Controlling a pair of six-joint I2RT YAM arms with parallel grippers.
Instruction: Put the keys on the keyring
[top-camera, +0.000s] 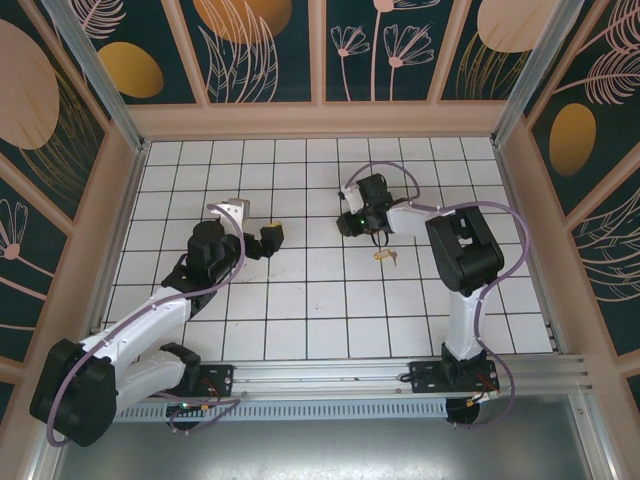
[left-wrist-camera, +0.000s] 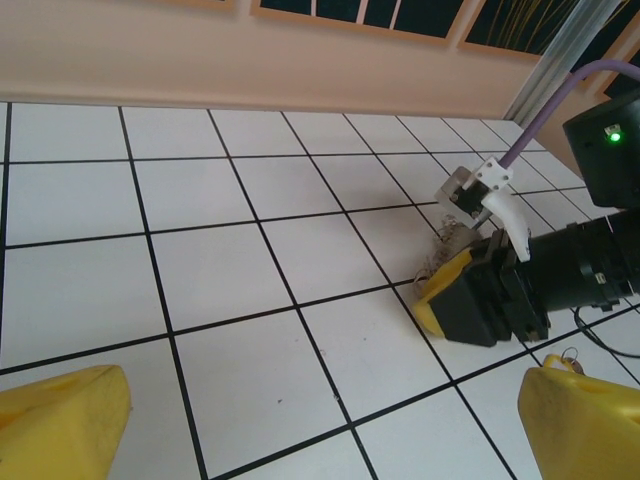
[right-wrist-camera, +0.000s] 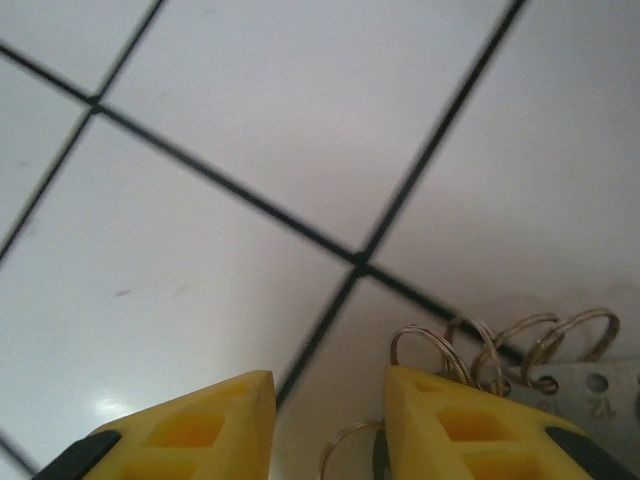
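A small brass key (top-camera: 385, 256) lies flat on the white tiles, just in front of the right arm's wrist. My right gripper (top-camera: 346, 222) is down at the floor beside the keyring. In the right wrist view the keyring's (right-wrist-camera: 500, 342) silvery wire rings sit right against the right yellow finger (right-wrist-camera: 450, 420). One small ring (right-wrist-camera: 345, 452) reaches into the gap of my right gripper (right-wrist-camera: 330, 388), whose fingers stand apart and touch nothing. In the left wrist view the keyring (left-wrist-camera: 440, 252) peeks out behind the right arm's yellow finger (left-wrist-camera: 440, 298). My left gripper (top-camera: 268, 240) (left-wrist-camera: 325, 400) hovers wide open and empty.
A wooden wall (top-camera: 320, 120) runs along the far edge, with side walls left and right. The right arm's purple cable (top-camera: 400, 172) loops above its wrist. Bare white tiles (left-wrist-camera: 250, 330) lie between the two grippers.
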